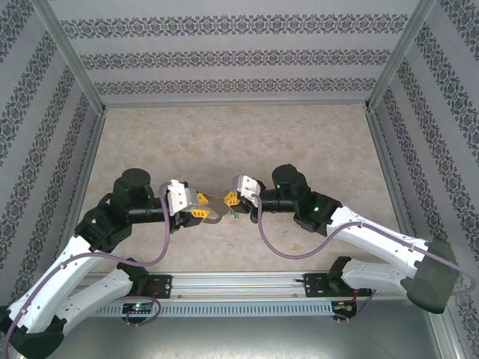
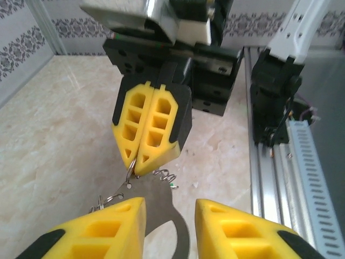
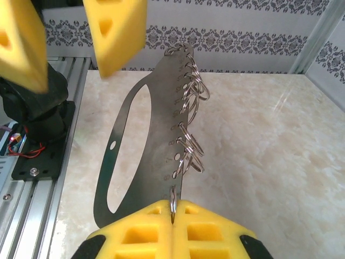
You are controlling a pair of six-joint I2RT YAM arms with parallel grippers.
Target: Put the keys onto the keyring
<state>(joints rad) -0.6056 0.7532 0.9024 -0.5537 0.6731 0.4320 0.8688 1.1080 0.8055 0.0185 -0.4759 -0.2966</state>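
One beige marbled table (image 1: 224, 134) lies below the grey keyring (image 3: 159, 135), which is held in the air over its near middle. Right gripper (image 3: 172, 208): yellow pads pressed together, pinching one small metal ring (image 3: 172, 197) at the plate's edge. Left gripper (image 2: 170, 208): fingers apart above the plate; they do not clamp it. Further rings (image 3: 191, 91) line that edge.
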